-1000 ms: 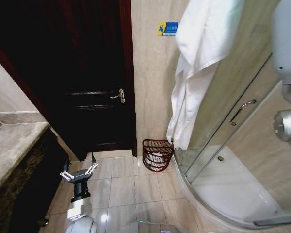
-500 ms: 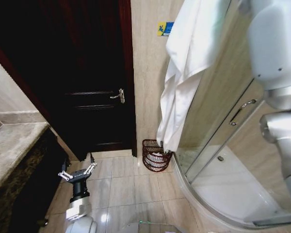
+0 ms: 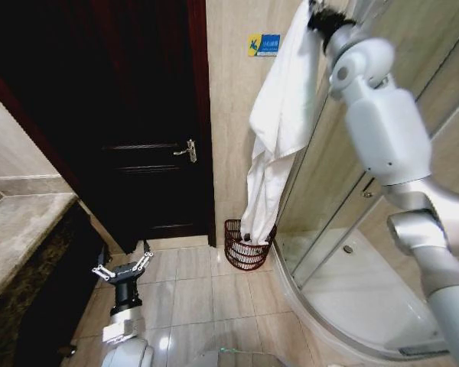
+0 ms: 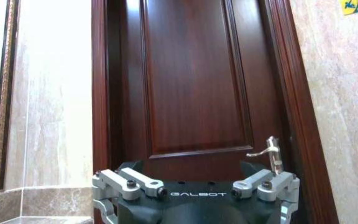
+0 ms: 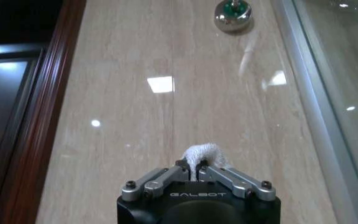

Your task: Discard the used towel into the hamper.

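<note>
The right hand [image 3: 315, 11] is raised high, clamped on a pinch of the white towel [image 3: 275, 145], which hangs far below it. The towel's lower end dangles at the rim of the hamper [image 3: 247, 246], on the floor by the wall, directly beneath the hand. Risk: released now, the long cloth may drape over the rim or spill onto the tiles. The glass shower screen [image 3: 329, 191] crowds one side, the dark door [image 3: 138, 115] the other. The left hand [image 3: 122, 269], fingers apart, waits low over open floor.
</note>
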### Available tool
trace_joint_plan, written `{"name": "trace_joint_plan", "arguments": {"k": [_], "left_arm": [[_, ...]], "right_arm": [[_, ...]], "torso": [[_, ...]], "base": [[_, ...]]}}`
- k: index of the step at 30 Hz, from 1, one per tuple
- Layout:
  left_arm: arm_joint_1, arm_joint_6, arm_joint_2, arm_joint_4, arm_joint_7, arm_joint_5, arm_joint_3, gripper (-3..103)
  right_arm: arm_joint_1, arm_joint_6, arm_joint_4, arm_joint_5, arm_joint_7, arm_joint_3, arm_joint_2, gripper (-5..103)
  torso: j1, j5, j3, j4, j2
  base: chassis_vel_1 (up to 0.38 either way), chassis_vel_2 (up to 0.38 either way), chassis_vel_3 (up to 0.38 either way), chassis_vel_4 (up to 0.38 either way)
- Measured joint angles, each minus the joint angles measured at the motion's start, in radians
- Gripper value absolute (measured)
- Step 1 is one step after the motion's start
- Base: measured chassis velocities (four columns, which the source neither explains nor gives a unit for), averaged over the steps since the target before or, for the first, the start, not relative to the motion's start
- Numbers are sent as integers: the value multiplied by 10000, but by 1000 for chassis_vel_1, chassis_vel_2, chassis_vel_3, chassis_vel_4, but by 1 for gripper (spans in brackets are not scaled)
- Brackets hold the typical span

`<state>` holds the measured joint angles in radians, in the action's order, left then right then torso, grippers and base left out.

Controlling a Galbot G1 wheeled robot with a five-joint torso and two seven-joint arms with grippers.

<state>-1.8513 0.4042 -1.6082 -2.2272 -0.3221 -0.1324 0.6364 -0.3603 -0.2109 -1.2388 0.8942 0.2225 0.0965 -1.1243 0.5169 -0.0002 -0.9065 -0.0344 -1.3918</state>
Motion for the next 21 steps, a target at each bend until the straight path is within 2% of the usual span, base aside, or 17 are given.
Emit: {"name": "trace_joint_plan", "arguments": {"k": [6,11,21], "left_arm": [[-25,34,0,3,-6,2,1,100],[-47,93,0,139,13,-15,-20,100],[-4,174,1,308,109,-59,-65,100]], "right_arm": [[-234,99,236,-84,63,-33,-296,3],[851,-31,-447,-151,270,-115,-56,3],[2469,-182,-1574,-318,556,-549,321,3]], "torso": [[-1,-7,3,-2,-1],[0,7,0,-1,0],[-1,2,1,1,0]], "base": [[0,0,0,0],[0,0,0,0],[0,0,0,0]]}}
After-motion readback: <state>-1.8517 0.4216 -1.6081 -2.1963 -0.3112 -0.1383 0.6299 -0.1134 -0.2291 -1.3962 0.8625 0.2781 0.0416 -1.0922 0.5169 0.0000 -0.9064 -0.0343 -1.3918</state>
